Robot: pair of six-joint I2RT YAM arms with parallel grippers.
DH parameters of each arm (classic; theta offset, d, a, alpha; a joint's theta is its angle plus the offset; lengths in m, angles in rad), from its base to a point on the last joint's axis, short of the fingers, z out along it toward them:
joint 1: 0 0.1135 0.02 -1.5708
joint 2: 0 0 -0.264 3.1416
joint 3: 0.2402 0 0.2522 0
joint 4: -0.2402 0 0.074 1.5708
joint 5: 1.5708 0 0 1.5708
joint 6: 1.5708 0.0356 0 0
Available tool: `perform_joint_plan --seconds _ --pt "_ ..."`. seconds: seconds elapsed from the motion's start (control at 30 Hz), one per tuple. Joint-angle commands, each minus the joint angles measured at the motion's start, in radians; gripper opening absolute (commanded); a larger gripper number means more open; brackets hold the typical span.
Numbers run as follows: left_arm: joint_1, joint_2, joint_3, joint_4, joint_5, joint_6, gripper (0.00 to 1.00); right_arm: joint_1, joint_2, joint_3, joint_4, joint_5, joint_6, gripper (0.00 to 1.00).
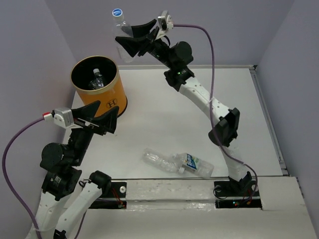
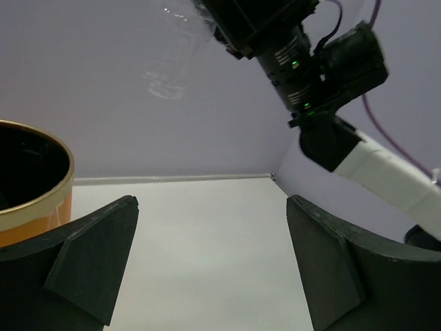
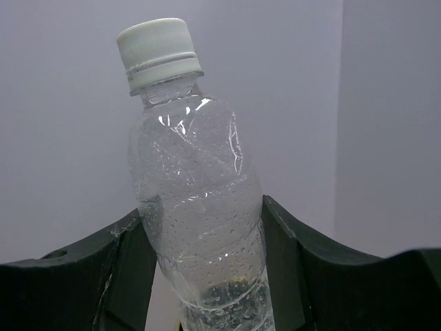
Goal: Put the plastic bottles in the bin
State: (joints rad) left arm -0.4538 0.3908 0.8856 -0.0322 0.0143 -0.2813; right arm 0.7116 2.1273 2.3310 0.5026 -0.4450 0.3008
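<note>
The right gripper (image 1: 130, 41), clamped on a clear bottle (image 1: 119, 24) at top centre, looks mid-carry; next it must swing left over the upper-left bin (image 1: 102, 102) and release, while the left gripper (image 1: 106, 121) hangs apart, empty.

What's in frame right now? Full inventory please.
Clear crinkled plastic bottle with white cap: 1, held raised by the right tool.
Clear plastic bottles lying on the table: 2, one plain, one with a blue-green label, near edge.
Clear bottle inside bin: at least 1.
Orange-yellow cylindrical bin: 1, far left.
White table: 1.
Left tool: black, open, empty, beside bin.
Right tool: black, shut on bottle.
</note>
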Motion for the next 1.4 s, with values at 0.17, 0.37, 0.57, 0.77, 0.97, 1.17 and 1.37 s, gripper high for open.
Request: perform_joint_plan --seconds 0.17,0.37,0.57,0.77,0.97,1.17,1.37 --pt "-0.091 -0.096 -0.016 -0.011 -0.255 0.03 0.99 0.089 0.398 0.337 0.427 0.287 0.307 0.43" --pt "-0.135 -0.089 -0.042 -0.005 -0.339 0.03 0.99 0.121 0.477 0.395 0.399 0.322 0.27 0.47" --pt "-0.135 -0.012 0.006 -0.011 -0.384 -0.001 0.99 0.121 0.467 0.357 0.393 0.283 0.278 0.46" --pt "-0.135 0.163 0.18 -0.006 -0.383 -0.044 0.99 0.121 0.249 0.024 0.416 0.137 0.152 0.41" --pt "-0.135 0.331 0.39 -0.006 -0.318 -0.067 0.99 0.121 -0.097 -0.439 0.444 0.111 -0.009 0.4" --pt "-0.137 0.502 0.536 -0.113 -0.355 -0.082 0.99 0.121 -0.309 -0.692 0.445 0.08 -0.058 0.37" --pt "-0.137 0.566 0.593 -0.1 -0.269 -0.102 0.98 0.121 -0.38 -0.811 0.419 0.054 -0.066 0.36"
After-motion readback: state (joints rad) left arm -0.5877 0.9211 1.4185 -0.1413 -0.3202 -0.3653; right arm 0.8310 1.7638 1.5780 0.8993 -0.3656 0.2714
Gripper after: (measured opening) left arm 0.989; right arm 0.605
